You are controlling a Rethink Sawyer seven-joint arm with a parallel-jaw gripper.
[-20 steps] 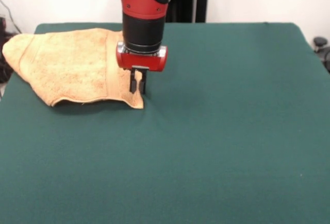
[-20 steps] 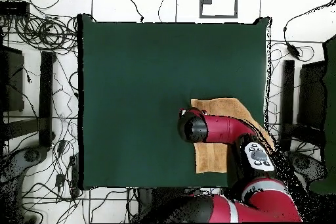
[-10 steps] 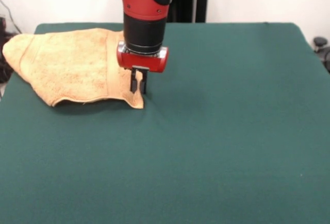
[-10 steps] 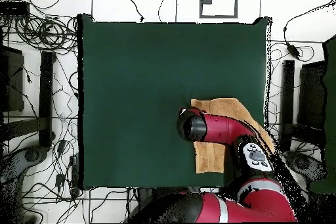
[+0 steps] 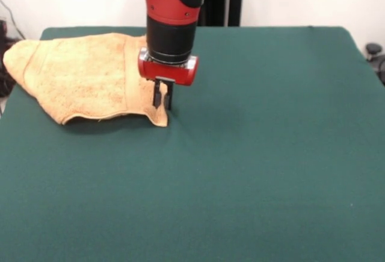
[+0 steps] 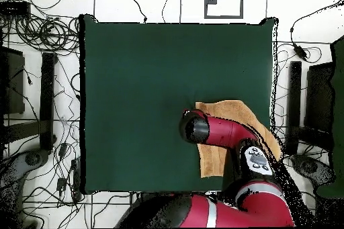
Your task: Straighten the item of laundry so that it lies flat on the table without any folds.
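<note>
Nearest the camera, only bare green table (image 5: 258,153), spreading well in front of and out to the picture's right of the gripper (image 5: 162,96). Directly beneath and touching the tips, the near right edge of the towel (image 5: 78,75), its corner just below and in front of them. Fingers (image 5: 156,95) drawn close together, pointing straight down, a sliver of tan showing between them: apparently pinched on the hem, though not beyond doubt. Likely taken at this edge because the free green lies on the far side of the gripper from the cloth, so a drag that way should pull the rumpled cloth out flat. Further back and to the picture's left of the gripper, the rest of the towel lying loose, not squared, the front border wavy and slightly lifted with a shadow beneath, the far left end rounded and reaching the table's edge. To the picture's left of the gripper, a woven band running front to back across the cloth. Seen from overhead, the wrist covering the tips, tan cloth (image 6: 232,110) showing just past it and under the arm (image 6: 222,132). Against the view a second ago: wrist shifted a touch toward the open green, away from the bulk of the cloth; base and elbow swung round in the overhead view; towel outline almost unchanged, so barely dragged so far.
</note>
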